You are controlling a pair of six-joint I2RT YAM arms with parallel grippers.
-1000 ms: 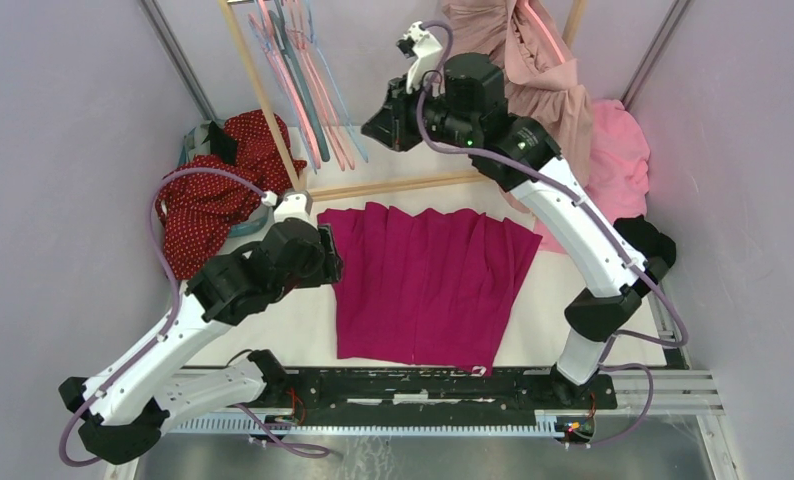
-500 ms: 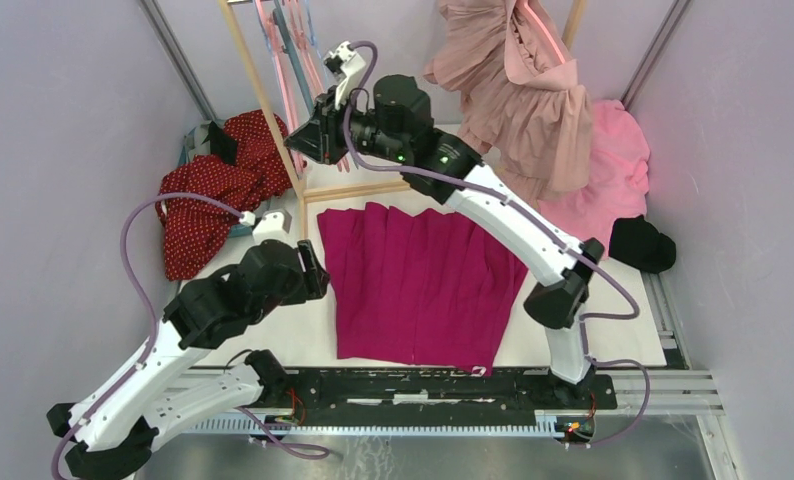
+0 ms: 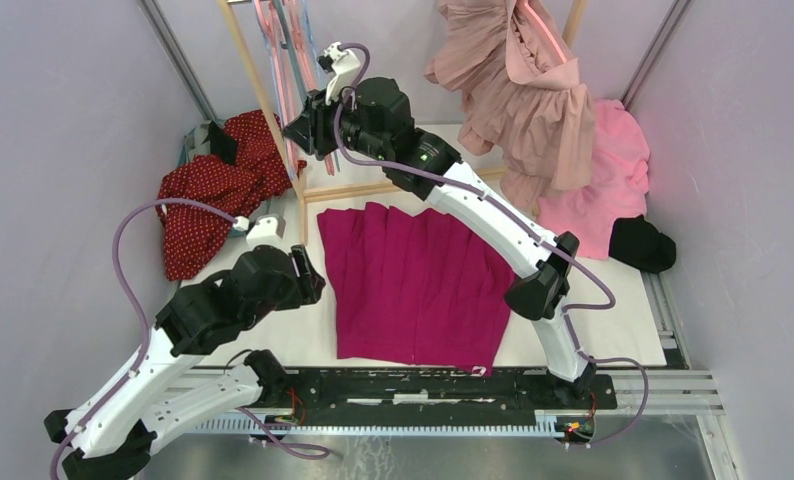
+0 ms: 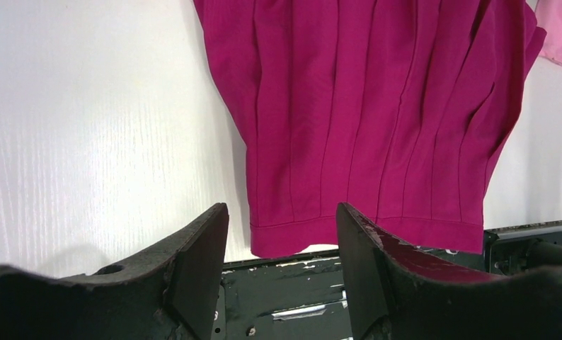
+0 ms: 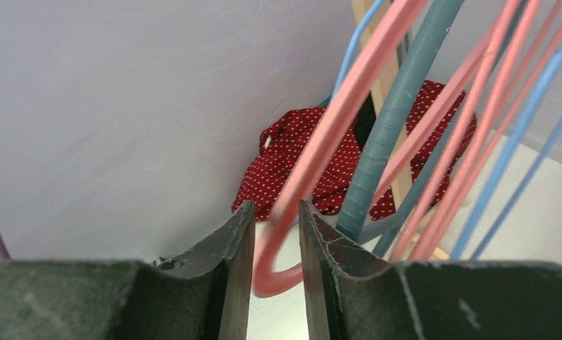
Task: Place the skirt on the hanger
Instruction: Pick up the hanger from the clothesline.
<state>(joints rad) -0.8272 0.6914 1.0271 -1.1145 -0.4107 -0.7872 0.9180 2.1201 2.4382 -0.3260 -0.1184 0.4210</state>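
Observation:
The magenta pleated skirt point(image 3: 413, 285) lies flat on the white table; its near hem shows in the left wrist view point(image 4: 363, 106). Several pink, blue and teal hangers point(image 3: 278, 30) hang on the rack at the back left. My right gripper point(image 3: 298, 130) is at their lower ends, its jaws opening round the curved corner of a pink hanger point(image 5: 313, 163), which lies between the fingertips point(image 5: 276, 234). A teal hanger point(image 5: 391, 120) hangs just right of it. My left gripper point(image 3: 313, 275) is open and empty above the skirt's left edge, near the hem point(image 4: 282, 241).
A red polka-dot garment point(image 3: 208, 195) lies at the back left, behind the wooden rack post point(image 3: 263, 100). Dusty pink dresses point(image 3: 533, 90) hang at the back right above a bright pink garment point(image 3: 613, 170). A black cloth point(image 3: 641, 243) lies at the right edge.
My right arm swung left to the hanger bundle and its jaws came round a pink hanger. My left arm drew back a little toward the near left.

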